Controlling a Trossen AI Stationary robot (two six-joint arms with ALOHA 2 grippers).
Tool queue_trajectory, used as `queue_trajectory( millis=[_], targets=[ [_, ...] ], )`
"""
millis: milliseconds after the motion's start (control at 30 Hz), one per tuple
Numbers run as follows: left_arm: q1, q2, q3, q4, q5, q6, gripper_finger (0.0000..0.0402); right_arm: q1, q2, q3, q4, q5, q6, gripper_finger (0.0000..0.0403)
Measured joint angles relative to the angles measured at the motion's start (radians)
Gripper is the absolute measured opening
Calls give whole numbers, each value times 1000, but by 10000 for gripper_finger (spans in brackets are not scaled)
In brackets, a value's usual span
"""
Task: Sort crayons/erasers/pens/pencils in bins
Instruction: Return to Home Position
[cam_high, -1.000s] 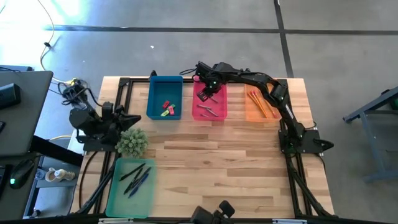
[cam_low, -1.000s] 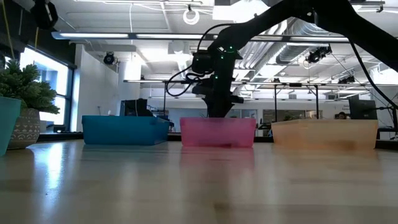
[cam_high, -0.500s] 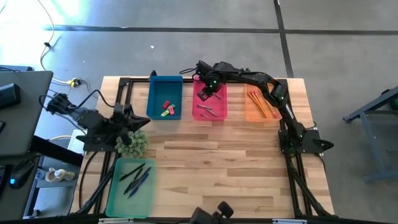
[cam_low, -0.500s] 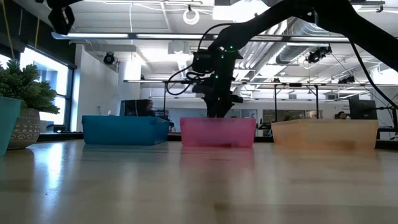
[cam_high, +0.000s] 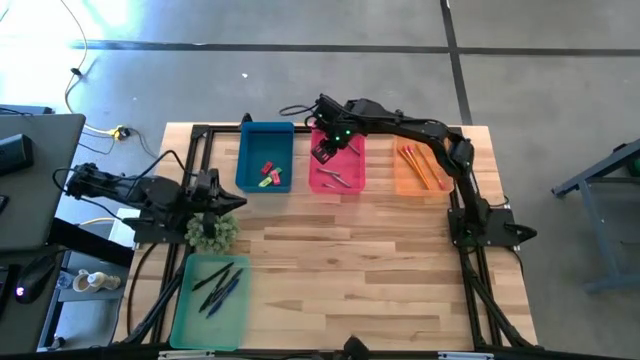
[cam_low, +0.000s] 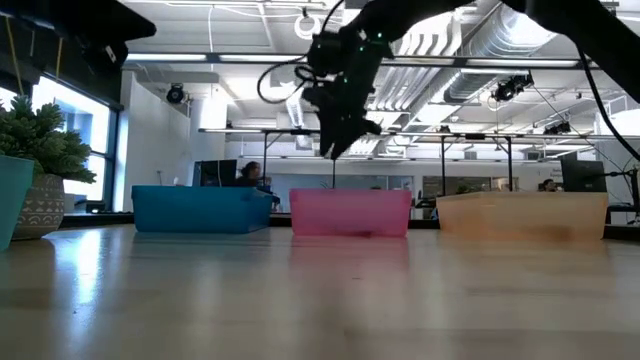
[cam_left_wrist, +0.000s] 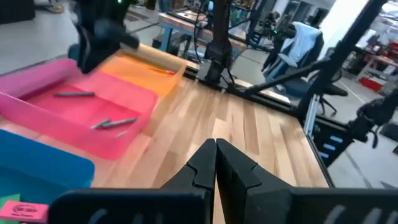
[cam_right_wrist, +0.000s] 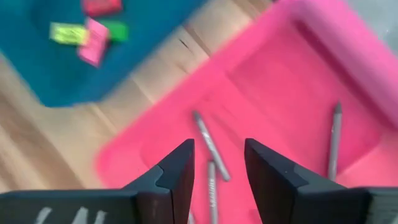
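Note:
Four bins stand on the wooden table: blue (cam_high: 265, 158) with the erasers (cam_high: 270, 175), pink (cam_high: 352, 170) with grey crayons (cam_right_wrist: 208, 146), orange (cam_high: 420, 185) with the pencils (cam_high: 418, 165), and green (cam_high: 200, 318) at the near left with the pens (cam_high: 218, 285). My right gripper (cam_right_wrist: 219, 165) hangs open above the pink bin (cam_low: 350, 213), pointing steeply down, nothing between its fingers; the low view shows it (cam_low: 335, 135) well clear of the rim. My left gripper (cam_left_wrist: 216, 162) is shut and empty at the table's left edge, above a small plant (cam_high: 212, 230).
The potted plant (cam_low: 40, 150) stands at the left edge between the blue and green bins. A black frame (cam_high: 200, 135) runs along the table's sides. The bare wood (cam_high: 350, 260) in the middle and near right is free room.
My right gripper has risen straight up out of the pink bin and now hangs well above its rim. My left arm has swung round at the left edge and now reaches out level, pointing toward the table's right over the plant.

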Motion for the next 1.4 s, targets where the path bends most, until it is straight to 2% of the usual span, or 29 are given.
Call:
queue_trajectory(
  millis=[233,533,900,1033,1167,1400],
  targets=[
    [33,-126,-142,107,114,7,0,20,-62,1,36,7,63,132],
    [78,-328,-270,110,250,0,0,82,-101,1,128,-3,66,133],
    [144,-324,-273,108,474,122,0,151,-193,1,170,45,128,133],
    [168,-324,-274,85,482,196,0,166,-243,1,171,52,213,133],
    [184,-324,-299,96,484,216,0,187,-304,1,170,50,221,133],
    [187,-324,-370,180,523,134,0,196,-447,1,157,50,99,133]
  ],
)
